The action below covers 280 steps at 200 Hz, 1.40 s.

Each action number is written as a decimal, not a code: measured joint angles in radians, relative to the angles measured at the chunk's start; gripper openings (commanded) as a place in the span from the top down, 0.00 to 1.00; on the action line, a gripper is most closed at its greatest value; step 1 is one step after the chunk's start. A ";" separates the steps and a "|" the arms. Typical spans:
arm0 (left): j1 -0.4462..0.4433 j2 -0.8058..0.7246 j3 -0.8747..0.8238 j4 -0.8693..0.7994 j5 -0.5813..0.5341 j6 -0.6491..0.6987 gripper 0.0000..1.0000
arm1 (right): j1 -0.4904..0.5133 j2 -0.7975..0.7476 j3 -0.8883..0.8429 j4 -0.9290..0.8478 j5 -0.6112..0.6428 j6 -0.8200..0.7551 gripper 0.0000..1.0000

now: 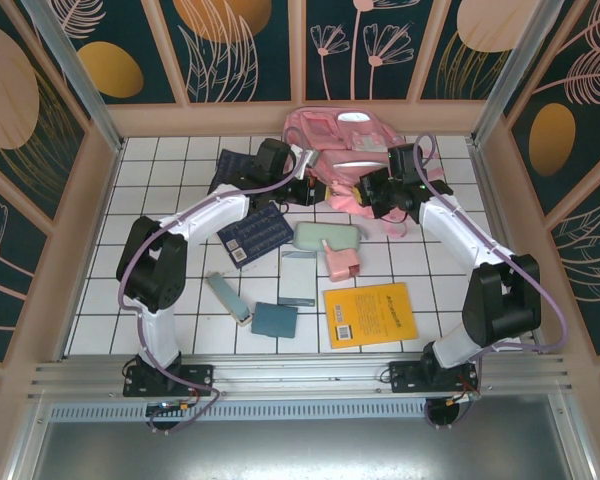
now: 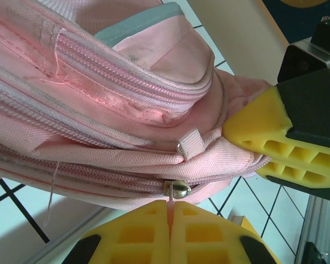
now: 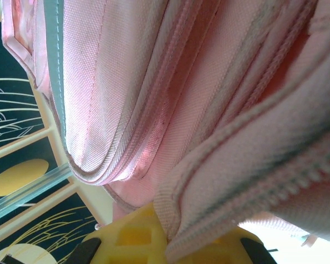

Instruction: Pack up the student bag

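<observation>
The student bag (image 1: 345,135) sits at the far edge of the tiled surface (image 1: 160,200). The left hand (image 2: 169,213) is clenched tight on its zipper pull (image 2: 177,189), and the right hand (image 3: 166,234) is pinching a fold of the bag's pink seam. Nearer in, a green pouch (image 1: 327,236) and a yellow book (image 1: 369,314) lie flat.

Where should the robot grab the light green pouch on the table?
Probably from straight above, near the middle of the light green pouch, squeezing across its narrow width. It lies flat and long on the table. Stay clear of the small pink thing beside its right half.
</observation>
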 measured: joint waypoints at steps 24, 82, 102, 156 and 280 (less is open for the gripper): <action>-0.005 -0.013 -0.004 0.000 -0.032 0.003 1.00 | -0.010 0.000 0.000 0.008 -0.016 0.000 1.00; -0.005 -0.040 -0.021 0.038 -0.068 0.003 1.00 | -0.037 -0.013 0.000 0.038 -0.066 0.000 1.00; -0.005 -0.044 -0.023 0.054 -0.074 0.003 1.00 | -0.045 -0.017 0.000 0.049 -0.082 0.000 1.00; -0.005 -0.051 -0.074 0.129 -0.042 -0.026 1.00 | -0.050 -0.019 -0.010 0.053 -0.089 0.000 1.00; -0.068 -0.049 -0.039 0.096 -0.107 -0.164 1.00 | 0.015 -0.019 -0.014 0.053 0.034 0.035 1.00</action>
